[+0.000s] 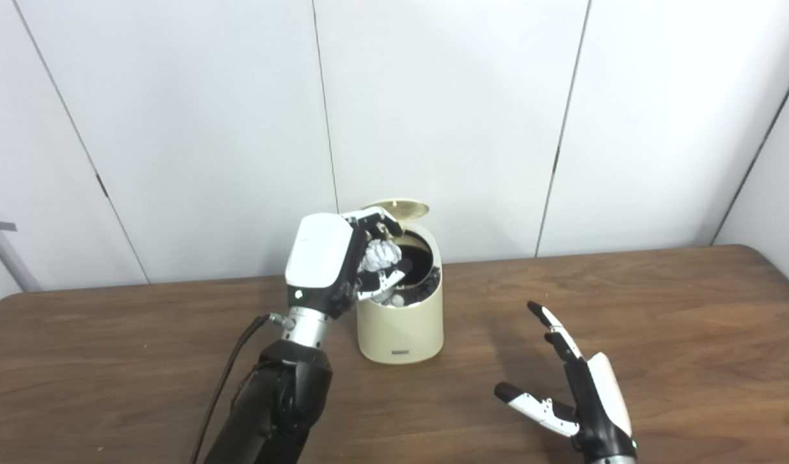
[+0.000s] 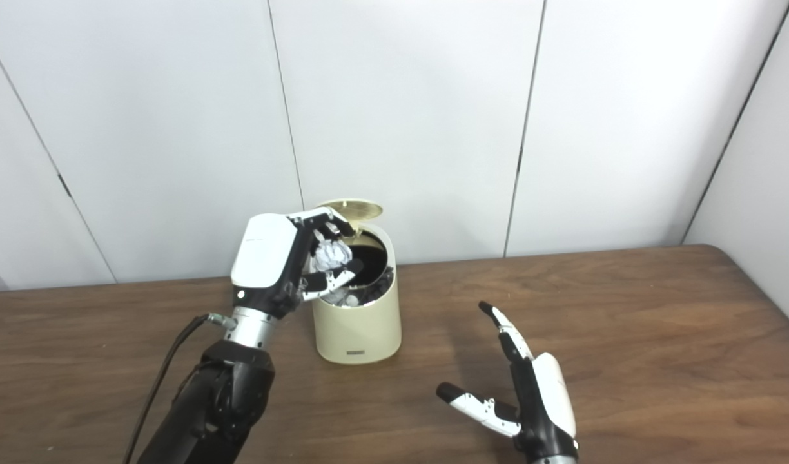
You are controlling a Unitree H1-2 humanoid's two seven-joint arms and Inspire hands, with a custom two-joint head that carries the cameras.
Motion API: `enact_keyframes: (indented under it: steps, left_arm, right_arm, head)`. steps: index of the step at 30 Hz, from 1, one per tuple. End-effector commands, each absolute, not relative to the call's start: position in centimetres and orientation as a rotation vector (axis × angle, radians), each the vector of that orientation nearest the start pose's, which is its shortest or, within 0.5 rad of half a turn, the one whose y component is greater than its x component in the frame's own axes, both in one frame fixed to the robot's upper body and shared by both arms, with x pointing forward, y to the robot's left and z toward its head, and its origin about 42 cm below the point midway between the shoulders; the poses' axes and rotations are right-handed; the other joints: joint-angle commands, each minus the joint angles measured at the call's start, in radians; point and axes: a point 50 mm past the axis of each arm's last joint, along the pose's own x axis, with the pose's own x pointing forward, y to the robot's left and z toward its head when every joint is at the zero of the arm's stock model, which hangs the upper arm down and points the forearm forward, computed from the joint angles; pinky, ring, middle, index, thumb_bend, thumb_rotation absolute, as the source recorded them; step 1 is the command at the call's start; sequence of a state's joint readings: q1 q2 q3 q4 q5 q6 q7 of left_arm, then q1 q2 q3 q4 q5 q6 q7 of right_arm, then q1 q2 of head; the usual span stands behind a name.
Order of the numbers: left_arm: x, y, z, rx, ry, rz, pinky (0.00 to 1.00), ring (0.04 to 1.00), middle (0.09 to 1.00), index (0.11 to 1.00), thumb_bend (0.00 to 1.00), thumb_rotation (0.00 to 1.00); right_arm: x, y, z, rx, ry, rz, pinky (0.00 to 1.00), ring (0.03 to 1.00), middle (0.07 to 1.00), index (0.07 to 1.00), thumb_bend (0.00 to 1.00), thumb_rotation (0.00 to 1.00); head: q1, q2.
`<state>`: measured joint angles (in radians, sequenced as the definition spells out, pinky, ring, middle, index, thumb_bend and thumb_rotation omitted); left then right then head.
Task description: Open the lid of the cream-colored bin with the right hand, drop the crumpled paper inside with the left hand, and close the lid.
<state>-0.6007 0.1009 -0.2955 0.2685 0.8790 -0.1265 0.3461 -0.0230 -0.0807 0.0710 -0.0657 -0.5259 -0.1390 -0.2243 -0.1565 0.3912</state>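
1. The cream-colored bin (image 1: 401, 322) stands at the far middle of the counter (image 1: 659, 322), its lid (image 1: 398, 208) tipped up, mouth clear.
2. The left hand (image 1: 333, 264) has its fingers (image 1: 376, 222) clamped on the crumpled paper (image 1: 380, 256) over the opening, placed for dropping.
3. The right hand (image 1: 578, 393) waits near right, fingers spread, holding nothing.

Bin (image 1: 401, 322) mouth is mostly open right now: the left hand (image 1: 333, 264) sits over its left rim gripping the crumpled paper (image 1: 379, 255), and the raised lid (image 1: 398, 209) stands clear at the back. Right of the bin the table (image 1: 659, 309) is bare up to the right hand (image 1: 578, 396), fingers spread, well apart.
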Motion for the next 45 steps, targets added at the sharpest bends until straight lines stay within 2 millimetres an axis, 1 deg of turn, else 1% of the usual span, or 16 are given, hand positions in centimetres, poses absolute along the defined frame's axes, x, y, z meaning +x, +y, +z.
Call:
enact_keyframes:
  steps: [1,11,12,13,14,16,19,21,23,25,29,32,39,43,44,45]
  left_arm:
    - [43.8,10.6,27.0,0.931,-0.852,0.021,0.18,0.334,0.453,0.550,0.49,0.00]
    - [44.2,9.4,26.7,0.916,-0.869,-0.009,0.13,0.319,0.436,0.536,0.49,0.00]
    - [44.3,9.3,26.7,0.912,-0.868,-0.014,0.11,0.224,0.457,0.502,0.51,0.00]
    - [44.3,9.3,26.7,0.912,-0.866,-0.019,0.10,0.190,0.464,0.491,0.52,0.00]
    - [44.3,9.2,26.7,0.914,-0.865,-0.023,0.11,0.193,0.427,0.499,0.51,0.00]
    - [44.4,9.1,26.6,0.920,-0.867,-0.030,0.16,0.239,0.414,0.517,0.51,0.00]
    - [44.3,8.9,26.3,0.921,-0.877,-0.033,0.19,0.280,0.431,0.517,0.52,0.00]
    - [44.3,8.9,26.2,0.920,-0.878,-0.035,0.23,0.346,0.464,0.498,0.52,0.00]
    - [44.2,9.0,26.1,0.920,-0.875,-0.037,0.30,0.429,0.493,0.479,0.52,0.00]
    - [44.2,9.0,26.0,0.921,-0.880,-0.038,0.36,0.486,0.509,0.470,0.52,0.00]
    - [44.1,9.1,25.9,0.924,-0.896,-0.037,0.42,0.530,0.518,0.465,0.52,0.00]
    - [44.1,9.1,25.9,0.928,-0.906,-0.038,0.45,0.561,0.555,0.484,0.52,0.05]
    - [43.9,9.2,25.8,0.943,-0.936,-0.036,0.49,0.605,0.589,0.491,0.52,0.05]
    - [43.8,9.4,25.7,0.968,-0.944,-0.039,0.56,0.651,0.618,0.493,0.52,0.06]
    - [43.8,9.4,25.7,0.972,-0.943,-0.042,0.57,0.662,0.628,0.551,0.73,0.03]
    - [43.8,9.5,25.7,0.974,-0.944,-0.047,0.57,0.668,0.634,0.581,0.84,0.01]
  right_arm:
    - [28.4,-19.2,12.1,-0.501,-0.285,-0.106,0.87,0.923,0.919,0.918,0.92,0.76]
    - [28.3,-18.7,12.3,-0.501,-0.294,-0.106,0.86,0.916,0.909,0.904,0.94,0.77]
    - [28.3,-18.7,12.3,-0.500,-0.291,-0.106,0.86,0.917,0.910,0.904,0.94,0.78]
    - [28.3,-18.7,12.3,-0.501,-0.289,-0.106,0.86,0.917,0.911,0.905,0.94,0.78]
    - [28.3,-18.7,12.4,-0.501,-0.292,-0.105,0.85,0.915,0.911,0.904,0.95,0.78]
    - [28.3,-18.7,12.4,-0.499,-0.295,-0.105,0.85,0.912,0.912,0.907,0.94,0.78]
    - [28.2,-18.8,12.4,-0.490,-0.285,-0.105,0.86,0.919,0.916,0.912,0.95,0.78]
    - [28.2,-18.8,12.4,-0.498,-0.282,-0.106,0.85,0.917,0.914,0.912,0.96,0.79]
    - [28.1,-18.9,12.5,-0.499,-0.283,-0.106,0.85,0.916,0.914,0.911,0.96,0.79]
    - [28.1,-18.9,12.5,-0.497,-0.285,-0.105,0.86,0.917,0.915,0.911,0.95,0.78]
    - [28.1,-18.9,12.5,-0.501,-0.292,-0.103,0.86,0.915,0.913,0.909,0.94,0.78]
    - [28.0,-18.9,12.5,-0.496,-0.288,-0.102,0.87,0.916,0.915,0.911,0.94,0.77]
    - [27.8,-19.2,12.5,-0.494,-0.281,-0.101,0.88,0.924,0.919,0.915,0.94,0.77]
    - [27.7,-19.3,12.4,-0.499,-0.280,-0.102,0.88,0.926,0.919,0.917,0.94,0.77]
    - [27.7,-19.3,12.4,-0.499,-0.277,-0.103,0.88,0.925,0.918,0.916,0.94,0.77]
    - [27.7,-19.4,12.4,-0.502,-0.276,-0.104,0.87,0.925,0.918,0.916,0.94,0.77]
  head:
    - [-0.004,0.002]
    - [-0.017,0.006]
    - [-0.018,0.005]
    - [-0.018,0.006]
    - [-0.018,0.006]
    - [-0.017,0.006]
    - [-0.014,0.007]
    - [-0.012,0.006]
    - [-0.011,0.006]
    - [-0.010,0.007]
    - [-0.006,0.005]
    - [-0.005,0.006]
    - [0.008,0.008]
    - [0.014,0.005]
    - [0.015,0.004]
    - [0.017,0.005]
